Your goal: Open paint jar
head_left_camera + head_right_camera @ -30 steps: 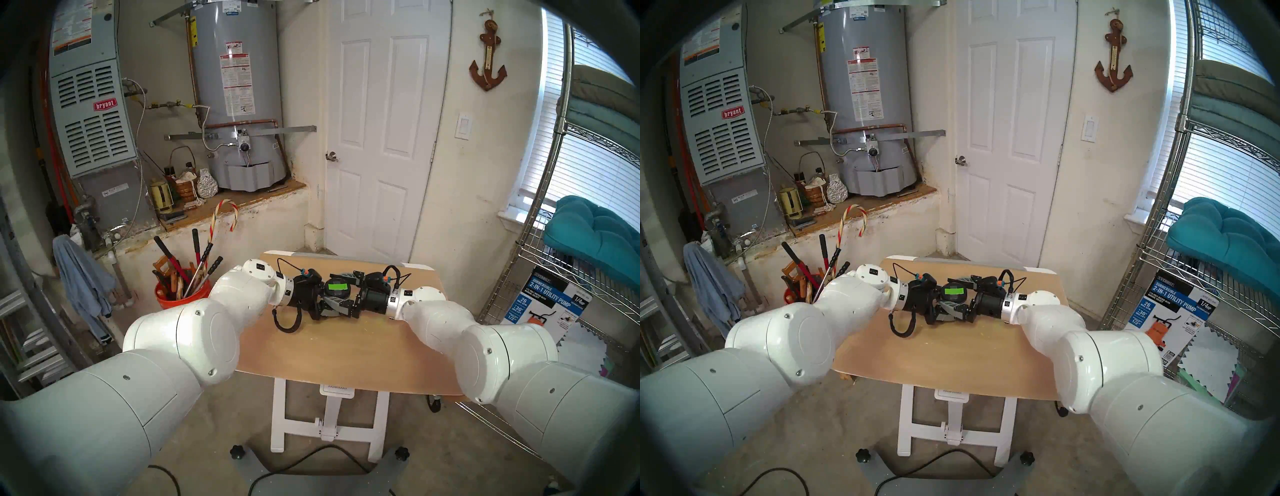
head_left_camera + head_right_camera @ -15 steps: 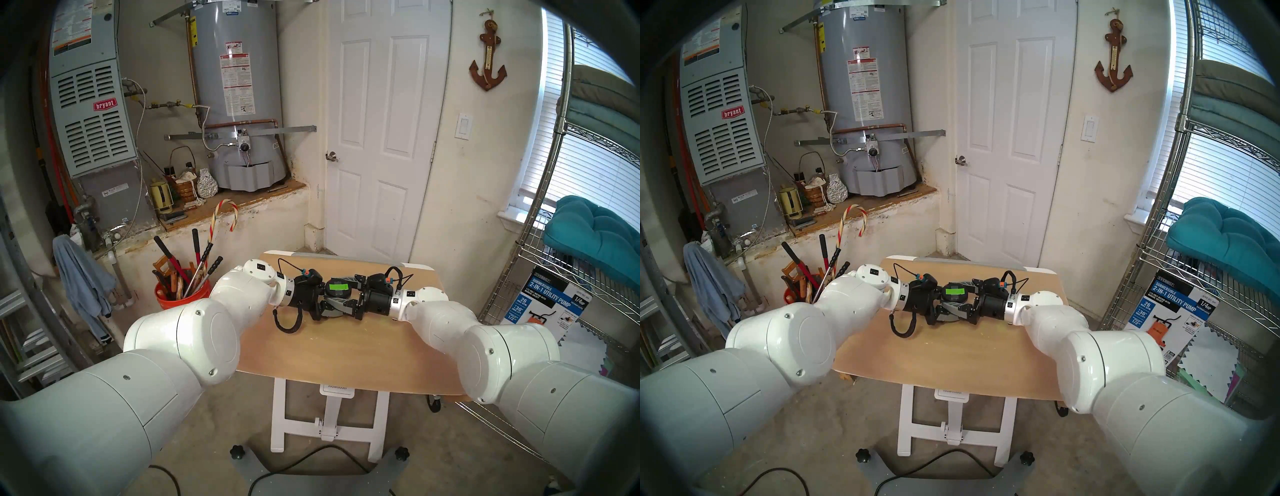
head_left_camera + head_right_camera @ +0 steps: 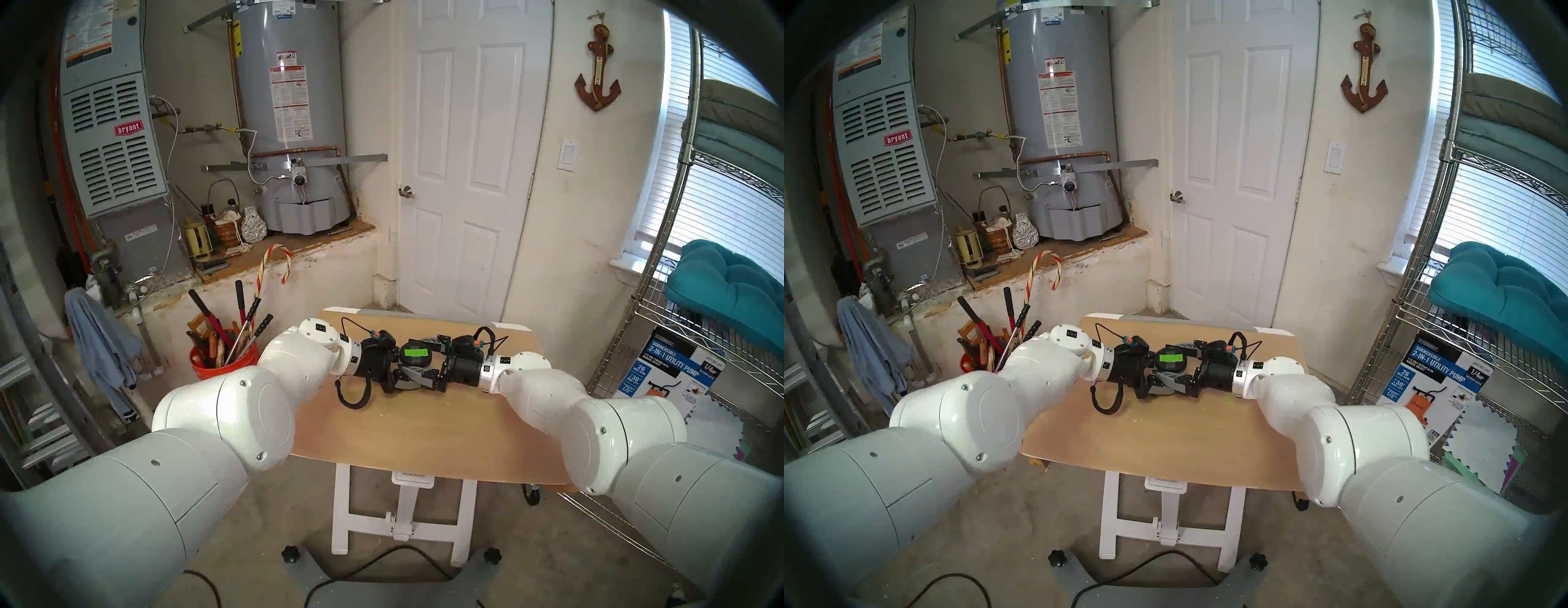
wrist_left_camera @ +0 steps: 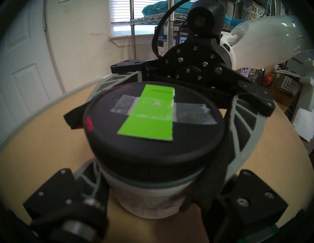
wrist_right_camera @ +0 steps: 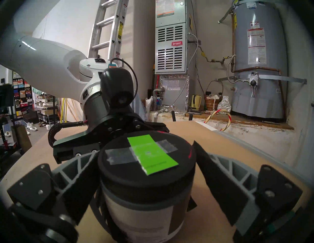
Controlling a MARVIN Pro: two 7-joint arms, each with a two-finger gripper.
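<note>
One paint jar point(image 4: 149, 195), black lid point(image 5: 147, 162) on, upright mid-table point(image 3: 424, 433): my left gripper point(image 3: 402, 367) clamps its body; my right gripper point(image 5: 153, 191) brackets the lid, far finger clear. Beyond: one orange bucket point(image 3: 208, 373), one water heater point(image 3: 292, 114), one door point(image 3: 471, 161).

Paint jar point(image 5: 141, 215): matt paper label; lid point(image 5: 146, 171) matt black plastic, glossy green strip point(image 5: 153, 157), clear tape. Worktop point(image 3: 424, 433): smooth pale wood.
</note>
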